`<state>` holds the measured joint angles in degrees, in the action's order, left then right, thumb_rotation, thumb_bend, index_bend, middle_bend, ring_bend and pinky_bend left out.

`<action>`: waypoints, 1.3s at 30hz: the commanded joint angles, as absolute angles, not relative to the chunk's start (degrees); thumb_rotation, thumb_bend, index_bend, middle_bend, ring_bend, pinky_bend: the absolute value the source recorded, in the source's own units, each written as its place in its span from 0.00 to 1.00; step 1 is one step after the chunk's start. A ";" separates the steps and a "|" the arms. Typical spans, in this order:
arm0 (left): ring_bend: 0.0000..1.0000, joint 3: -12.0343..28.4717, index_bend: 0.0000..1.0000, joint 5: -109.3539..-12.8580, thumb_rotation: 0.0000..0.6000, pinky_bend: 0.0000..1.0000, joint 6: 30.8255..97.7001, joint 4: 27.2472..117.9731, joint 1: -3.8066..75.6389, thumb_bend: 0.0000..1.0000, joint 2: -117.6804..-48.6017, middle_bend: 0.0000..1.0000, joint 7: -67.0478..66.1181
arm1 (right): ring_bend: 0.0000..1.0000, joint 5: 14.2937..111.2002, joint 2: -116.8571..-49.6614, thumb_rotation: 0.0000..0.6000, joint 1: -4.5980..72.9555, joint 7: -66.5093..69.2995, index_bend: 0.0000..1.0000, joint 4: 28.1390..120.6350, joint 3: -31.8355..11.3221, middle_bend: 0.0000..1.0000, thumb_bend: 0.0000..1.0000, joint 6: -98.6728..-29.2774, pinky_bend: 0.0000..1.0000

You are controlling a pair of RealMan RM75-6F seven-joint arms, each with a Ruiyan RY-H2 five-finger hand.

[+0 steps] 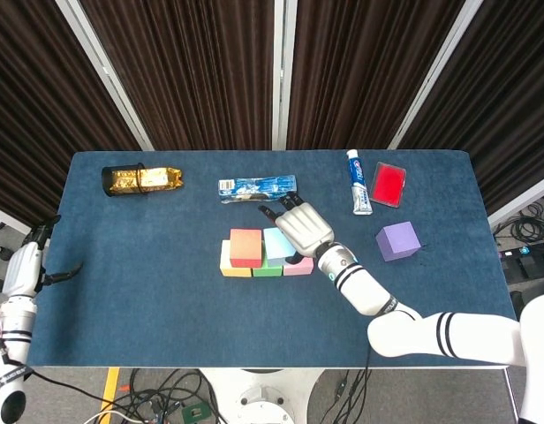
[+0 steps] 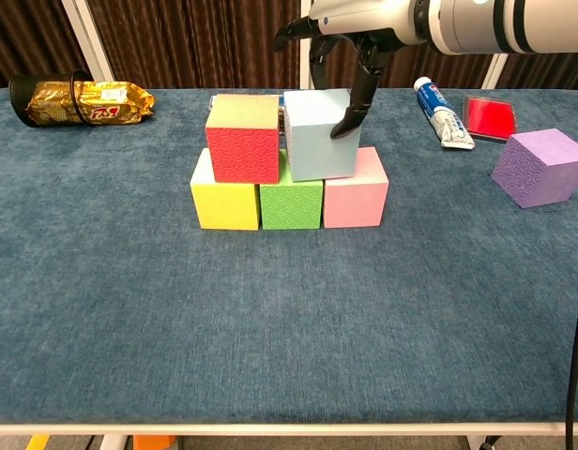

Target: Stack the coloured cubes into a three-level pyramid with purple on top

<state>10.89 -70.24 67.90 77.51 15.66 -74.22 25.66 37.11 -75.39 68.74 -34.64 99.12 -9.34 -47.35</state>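
Yellow [image 2: 224, 202], green [image 2: 291, 203] and pink [image 2: 357, 197] cubes form a row mid-table. A red cube [image 2: 242, 139] sits on the yellow and green ones. Beside it, a light blue cube [image 2: 320, 134] rests over the green and pink cubes, gripped from above by my right hand [image 2: 350, 37], one finger down its front right face. In the head view the right hand [image 1: 300, 225] covers part of the blue cube [image 1: 276, 243]. The purple cube [image 2: 539, 167] stands alone to the right. My left hand [image 1: 29, 265] hangs empty off the table's left edge, fingers apart.
A toothpaste tube [image 1: 358, 181] and a red box [image 1: 389, 184] lie at the back right. A blue-white packet [image 1: 257, 186] lies just behind the stack. A gold snack pack in a black holder [image 1: 141, 178] sits at the back left.
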 commanded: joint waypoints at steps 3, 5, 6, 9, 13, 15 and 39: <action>0.00 10.92 0.09 -70.45 1.00 0.09 67.76 77.30 15.56 0.23 -74.25 0.09 25.91 | 0.08 36.36 -75.66 1.00 69.30 -35.02 0.00 99.30 -9.00 0.52 0.12 -47.86 0.00; 0.00 10.89 0.09 -70.59 1.00 0.09 67.67 77.21 15.53 0.23 -74.30 0.09 26.00 | 0.08 35.93 -75.75 1.00 69.57 -35.21 0.00 99.39 -8.85 0.52 0.12 -48.10 0.00; 0.00 10.87 0.09 -70.64 1.00 0.09 67.63 77.15 15.51 0.22 -74.32 0.09 26.02 | 0.08 35.73 -75.77 1.00 69.69 -35.33 0.00 99.42 -8.77 0.52 0.12 -48.19 0.00; 0.00 10.85 0.09 -70.74 1.00 0.09 67.42 77.03 15.48 0.22 -74.34 0.09 26.17 | 0.08 35.20 -75.90 1.00 70.05 -35.54 0.00 99.58 -8.63 0.52 0.12 -48.54 0.00; 0.00 10.87 0.09 -70.87 1.00 0.09 67.34 77.02 15.37 0.22 -74.29 0.09 26.40 | 0.08 35.03 -76.08 1.00 70.29 -35.54 0.00 99.73 -8.57 0.52 0.12 -49.06 0.00; 0.00 10.88 0.09 -70.97 1.00 0.09 67.35 77.07 15.31 0.23 -74.23 0.09 26.51 | 0.08 34.90 -76.13 1.00 70.43 -35.60 0.00 99.79 -8.48 0.52 0.12 -49.23 0.00; 0.00 10.99 0.09 -71.21 1.00 0.09 66.56 76.91 15.06 0.22 -74.20 0.09 27.40 | 0.08 33.33 -76.84 1.00 71.25 -35.86 0.00 99.72 -7.58 0.49 0.11 -50.15 0.00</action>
